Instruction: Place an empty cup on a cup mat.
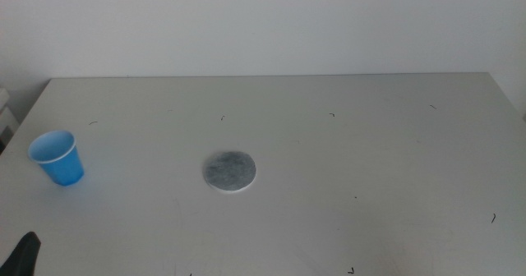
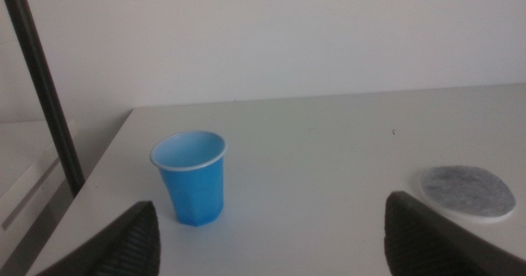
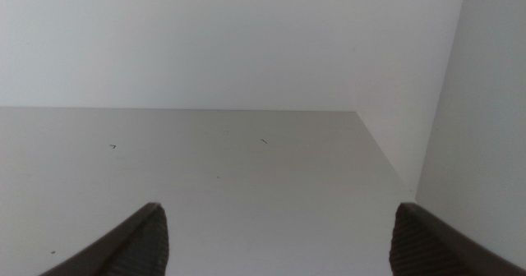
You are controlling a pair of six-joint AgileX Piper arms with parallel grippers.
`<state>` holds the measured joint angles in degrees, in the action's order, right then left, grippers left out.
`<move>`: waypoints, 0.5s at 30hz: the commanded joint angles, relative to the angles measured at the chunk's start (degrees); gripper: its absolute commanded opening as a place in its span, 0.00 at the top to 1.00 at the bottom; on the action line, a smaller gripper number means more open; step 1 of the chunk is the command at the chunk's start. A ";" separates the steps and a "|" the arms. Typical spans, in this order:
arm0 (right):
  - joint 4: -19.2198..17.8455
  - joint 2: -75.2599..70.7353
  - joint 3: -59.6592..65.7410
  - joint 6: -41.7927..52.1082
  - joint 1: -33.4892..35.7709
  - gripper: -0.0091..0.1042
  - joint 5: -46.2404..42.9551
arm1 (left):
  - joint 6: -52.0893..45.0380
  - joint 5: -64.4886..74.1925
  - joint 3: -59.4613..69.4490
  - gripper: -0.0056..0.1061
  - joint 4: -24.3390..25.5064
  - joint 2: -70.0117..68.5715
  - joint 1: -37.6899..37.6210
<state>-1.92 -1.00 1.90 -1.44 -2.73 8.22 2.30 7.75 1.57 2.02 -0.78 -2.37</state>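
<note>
The blue cup (image 1: pixel 57 158) stands upright and empty near the table's left edge; it also shows in the left wrist view (image 2: pixel 191 177). The grey cup mat (image 1: pixel 229 171) lies flat near the table's middle, well right of the cup, and shows in the left wrist view (image 2: pixel 468 192). My left gripper (image 1: pixel 25 253) (image 2: pixel 271 243) is open and empty at the bottom left corner, in front of the cup and apart from it. My right gripper (image 3: pixel 279 243) is open and empty, out of the middle view, facing bare table.
A dark pole (image 2: pixel 45 87) stands beyond the table's left edge. A white wall (image 1: pixel 263 21) runs behind the table (image 1: pixel 370 161). The right wrist view shows the table's far right corner (image 3: pixel 357 113).
</note>
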 commanded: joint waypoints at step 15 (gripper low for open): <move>-0.52 -1.10 -0.66 0.49 -0.04 0.09 -4.45 | 0.91 3.14 -21.86 0.01 -1.29 12.46 0.05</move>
<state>-1.92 -1.00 1.90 -1.44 -2.73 8.22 2.47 13.19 -16.29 1.74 9.11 -2.37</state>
